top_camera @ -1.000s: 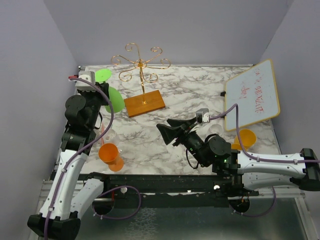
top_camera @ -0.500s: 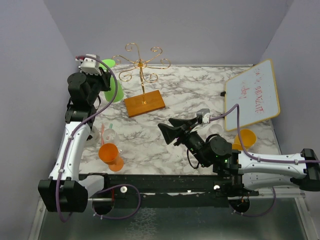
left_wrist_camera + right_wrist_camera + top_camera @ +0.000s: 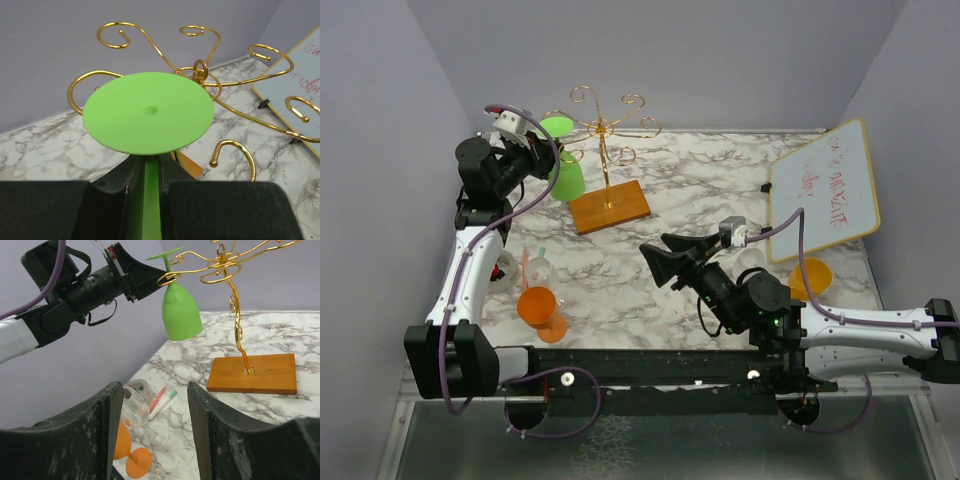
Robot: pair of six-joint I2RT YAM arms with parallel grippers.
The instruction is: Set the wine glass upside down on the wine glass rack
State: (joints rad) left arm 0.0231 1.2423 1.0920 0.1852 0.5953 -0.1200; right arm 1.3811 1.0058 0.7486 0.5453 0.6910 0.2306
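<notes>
Over marble (image 3: 720,190), left pincer (image 3: 151,170) clamps inverted wine glass (image 3: 148,112), seemingly touching rack (image 3: 609,207); right pincer (image 3: 155,405) open.

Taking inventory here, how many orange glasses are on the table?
2. One orange glass sits front left; the other sits far right, near the whiteboard. More could be hidden.

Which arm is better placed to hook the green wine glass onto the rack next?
Left. The left hand grips the green wine glass by the stem, bowl down, at a scroll arm of the wine glass rack. The right hand is open, well away from the rack.
</notes>
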